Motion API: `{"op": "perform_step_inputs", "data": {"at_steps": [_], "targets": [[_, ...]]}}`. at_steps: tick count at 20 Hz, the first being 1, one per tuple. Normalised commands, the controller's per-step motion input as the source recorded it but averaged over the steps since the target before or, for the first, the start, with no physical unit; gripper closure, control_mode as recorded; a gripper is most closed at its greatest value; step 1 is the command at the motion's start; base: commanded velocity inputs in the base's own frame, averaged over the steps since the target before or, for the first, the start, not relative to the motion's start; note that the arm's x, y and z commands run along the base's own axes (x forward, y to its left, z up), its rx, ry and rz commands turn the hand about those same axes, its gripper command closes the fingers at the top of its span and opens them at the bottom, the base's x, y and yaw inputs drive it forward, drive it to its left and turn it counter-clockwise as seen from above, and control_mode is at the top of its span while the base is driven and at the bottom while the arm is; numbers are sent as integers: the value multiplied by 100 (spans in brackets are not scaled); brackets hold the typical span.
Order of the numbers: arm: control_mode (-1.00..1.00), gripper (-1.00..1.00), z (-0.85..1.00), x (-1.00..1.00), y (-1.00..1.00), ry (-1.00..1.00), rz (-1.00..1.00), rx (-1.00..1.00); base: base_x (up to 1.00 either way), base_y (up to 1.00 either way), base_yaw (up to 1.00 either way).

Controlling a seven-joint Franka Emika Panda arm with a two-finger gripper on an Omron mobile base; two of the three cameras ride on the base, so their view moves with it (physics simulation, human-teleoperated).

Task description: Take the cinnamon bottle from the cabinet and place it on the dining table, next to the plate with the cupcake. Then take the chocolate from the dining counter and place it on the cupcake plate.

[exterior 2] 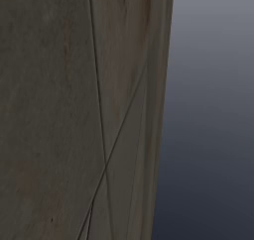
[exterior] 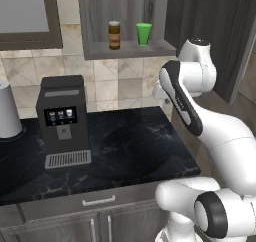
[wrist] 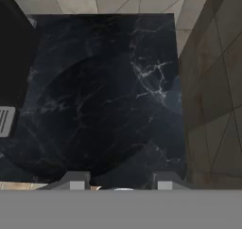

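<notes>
The cinnamon bottle, a small brown jar with a pale lid, stands upright on the shelf of the cabinet, left of a green cup. My arm is folded up at the right of the worktop, to the right of the shelf. In the hand view my gripper points down at the black worktop, its fingertips apart with nothing between them. The dining table, plate, cupcake and chocolate are out of view.
A dark coffee machine stands on the black worktop below the shelf; its side shows in the hand view. A white appliance sits far left. A tall tiled wall bounds the worktop's right side and fills much of the right base view.
</notes>
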Motion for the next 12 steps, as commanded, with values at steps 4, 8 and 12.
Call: {"op": "perform_step_inputs", "data": {"at_steps": [4, 8, 12], "targets": [[-100, -100, 0, 0, 1, 1, 0, -1, 0, 0, 0], [-100, -100, 15, -1, 38, -27, 1, -19, 0, 0, 0], [-100, -100, 22, -2, 11, -33, 0, -5, 0, 0, 0]]}}
